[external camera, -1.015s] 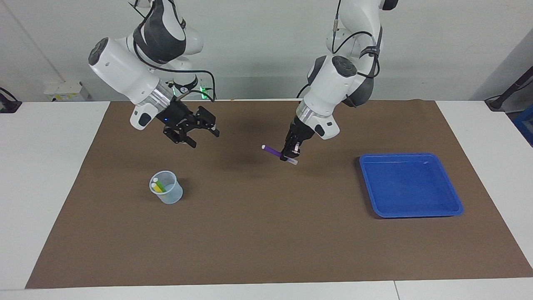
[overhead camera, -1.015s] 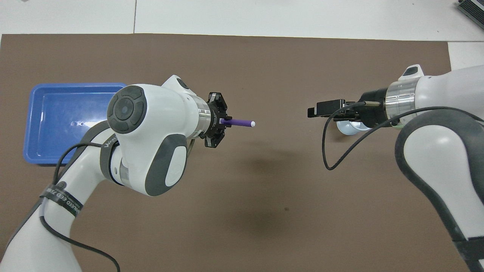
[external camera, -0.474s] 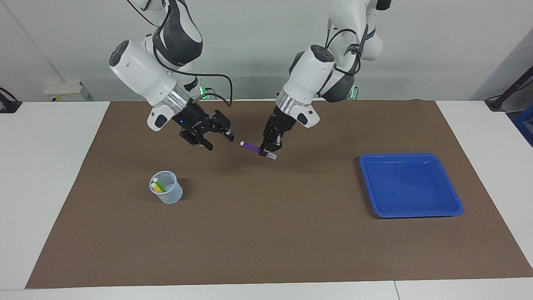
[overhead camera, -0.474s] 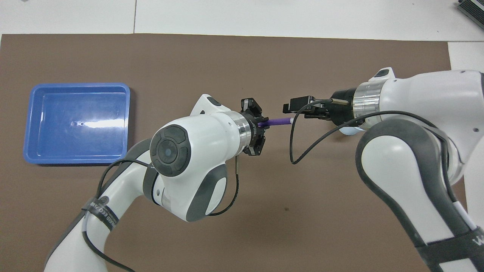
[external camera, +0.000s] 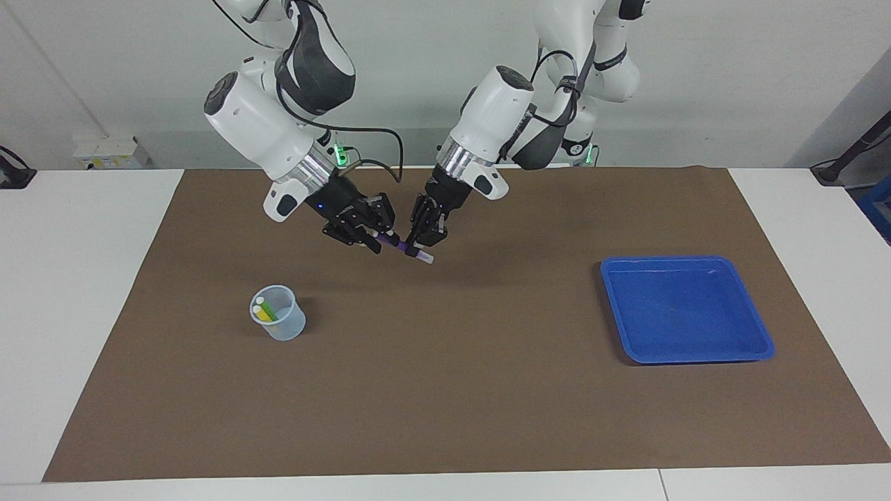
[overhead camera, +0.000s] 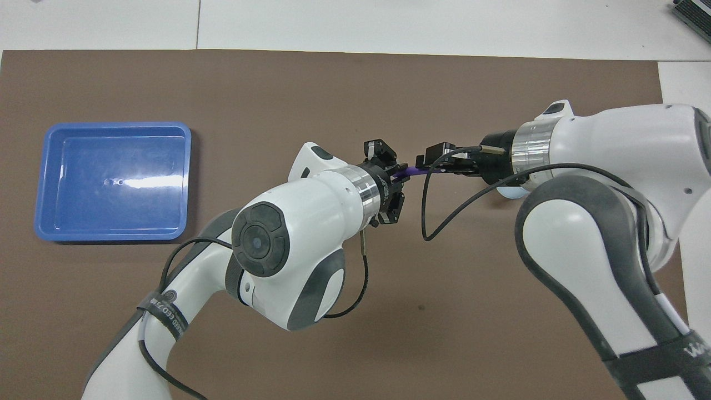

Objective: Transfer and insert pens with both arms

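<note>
Both arms reach in and down over the middle of the bench, left gripper (external camera: 420,245) pinched shut, right gripper (external camera: 376,235) right next to it, tips almost touching

A matt brown mat (external camera: 445,390), cloth or paper-like, covers a smooth white counter (external camera: 76,292). At the right of the facing view the blue tray (external camera: 755,327) looks like glossy plastic and throws back a bright glare in the overhead view. The small cup (external camera: 287,327) at lower left is pale translucent plastic. Both arms have smooth, slightly shiny white plastic shells with dark matt joint sections and a brushed metal ring (overhead camera: 371,189) at each wrist. The purple pen (overhead camera: 412,171) at centre looks like smooth plastic.
</note>
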{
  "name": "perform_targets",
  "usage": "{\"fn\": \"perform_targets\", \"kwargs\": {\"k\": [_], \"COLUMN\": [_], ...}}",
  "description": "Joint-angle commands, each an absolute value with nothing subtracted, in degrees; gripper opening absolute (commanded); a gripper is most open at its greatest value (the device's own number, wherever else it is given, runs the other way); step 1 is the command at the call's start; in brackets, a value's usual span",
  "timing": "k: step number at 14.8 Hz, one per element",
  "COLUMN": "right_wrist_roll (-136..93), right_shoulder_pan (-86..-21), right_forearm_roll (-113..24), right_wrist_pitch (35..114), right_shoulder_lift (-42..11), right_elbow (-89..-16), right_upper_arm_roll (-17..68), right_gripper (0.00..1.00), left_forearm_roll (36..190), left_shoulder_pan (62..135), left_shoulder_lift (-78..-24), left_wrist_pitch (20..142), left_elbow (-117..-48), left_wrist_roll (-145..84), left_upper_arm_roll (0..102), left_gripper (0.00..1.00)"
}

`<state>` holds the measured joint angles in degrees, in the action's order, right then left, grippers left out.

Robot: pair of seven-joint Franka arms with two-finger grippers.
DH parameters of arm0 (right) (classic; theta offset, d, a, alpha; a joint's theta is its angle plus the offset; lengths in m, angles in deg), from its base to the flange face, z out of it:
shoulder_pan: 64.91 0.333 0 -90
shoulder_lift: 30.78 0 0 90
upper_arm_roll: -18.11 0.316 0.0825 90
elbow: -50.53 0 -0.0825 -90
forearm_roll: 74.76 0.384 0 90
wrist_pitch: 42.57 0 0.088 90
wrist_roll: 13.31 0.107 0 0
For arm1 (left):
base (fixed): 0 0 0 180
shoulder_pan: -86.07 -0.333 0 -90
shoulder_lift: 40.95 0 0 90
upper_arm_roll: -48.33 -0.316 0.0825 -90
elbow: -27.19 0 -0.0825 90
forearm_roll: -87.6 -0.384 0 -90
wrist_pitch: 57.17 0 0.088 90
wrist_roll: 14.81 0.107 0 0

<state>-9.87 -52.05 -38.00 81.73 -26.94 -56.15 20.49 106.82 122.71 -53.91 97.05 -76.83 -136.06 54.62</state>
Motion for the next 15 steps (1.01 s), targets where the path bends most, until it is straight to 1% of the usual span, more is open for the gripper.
{"fn": "perform_targets", "kwargs": {"k": [1,4,11,15], "right_wrist_roll": [-9.62,-9.62,-9.70,-9.79], "right_shoulder_pan": [-52.34,-52.70,-52.79,-52.87], "right_forearm_roll": [-36.44,-36.35,-36.35,-36.35], "right_wrist_pitch": [80.84,80.22,80.31,80.39], "right_shoulder_lift": [-27.18,-27.36,-27.27,-27.01], "right_elbow": [-56.26,-56.17,-55.82,-55.29], "right_upper_arm_roll": [20.48,20.48,20.48,20.48], "right_gripper": [0.41,0.33,0.32,0.28], "left_forearm_roll": [107.73,107.73,107.64,107.64], "left_shoulder_pan": [123.60,123.95,124.39,125.36], "left_shoulder_lift": [-53.87,-53.87,-53.87,-53.96], "left_wrist_pitch": [100.85,103.05,105.78,106.92], "left_elbow": [-78.19,-78.98,-79.77,-79.77], "left_wrist_roll": [-136.89,-137.15,-137.15,-137.06], "left_upper_arm_roll": [53.60,53.60,53.60,53.60], "left_gripper": [0.00,0.00,0.00,0.00]}}
